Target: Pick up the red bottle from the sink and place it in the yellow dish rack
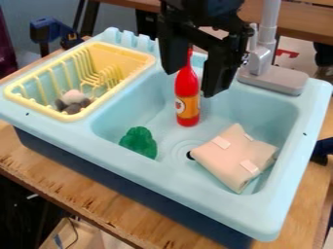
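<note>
1. Wooden table (107,202) with a chipped front edge carries a pale blue toy sink (195,187) with a dark blue base; a brown bench (296,24) runs behind, and a blue clamp (44,30) shows at upper left.
2. Black and hanging from the top edge of the view, the gripper (192,83) is over the back of the basin (244,114), its 2 fingers spread well apart and clenched on nothing.
3. Seen between those 2 fingers is the neck of a red bottle (187,85), the nearest thing to the gripper. The bottle stands upright toward the back of the basin, with an orange label (189,108) around its lower part.
4. Down on the basin floor, at the left, lies a bumpy green toy (139,141) (it could pass for a leafy vegetable).
5. At the basin's right front is a beige folded bundle (232,156) with paler patches, lying at a tilt beside the dark drain hole (190,155).
6. Left of the basin sits a yellow dish rack (34,108), and a small grey and pinkish toy (73,99) lies in its near end.
7. Behind the basin, to the right, rises a grey faucet (261,61) on a broad base.
</note>
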Robot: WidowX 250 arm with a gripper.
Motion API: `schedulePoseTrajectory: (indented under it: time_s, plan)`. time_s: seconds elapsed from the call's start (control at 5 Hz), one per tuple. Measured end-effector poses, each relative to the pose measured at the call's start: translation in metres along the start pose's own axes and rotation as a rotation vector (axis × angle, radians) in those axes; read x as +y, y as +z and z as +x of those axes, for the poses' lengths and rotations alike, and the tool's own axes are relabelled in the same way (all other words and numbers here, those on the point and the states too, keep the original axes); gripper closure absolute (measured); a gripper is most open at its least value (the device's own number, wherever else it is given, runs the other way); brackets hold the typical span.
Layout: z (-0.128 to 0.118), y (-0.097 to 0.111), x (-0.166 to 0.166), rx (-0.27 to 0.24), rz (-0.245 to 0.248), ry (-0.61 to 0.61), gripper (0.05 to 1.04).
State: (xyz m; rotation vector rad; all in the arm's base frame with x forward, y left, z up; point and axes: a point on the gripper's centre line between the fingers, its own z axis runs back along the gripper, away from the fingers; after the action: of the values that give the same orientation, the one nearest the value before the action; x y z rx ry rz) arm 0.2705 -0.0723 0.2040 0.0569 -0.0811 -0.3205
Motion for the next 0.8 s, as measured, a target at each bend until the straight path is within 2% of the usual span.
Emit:
schedulePoseTrajectory:
  time_s: [0.2, 0.4, 0.6, 0.8]
  plan:
    - [0.000, -0.009, 0.000, 0.032, -0.002, 0.003, 0.083]
    - [0.021, -0.004, 0.005, 0.003, 0.000, 0.055, 0.083]
    - [0.040, 0.002, 0.026, -0.018, -0.004, 0.146, 0.083]
    - [0.052, -0.004, 0.040, -0.009, 0.031, 0.185, 0.083]
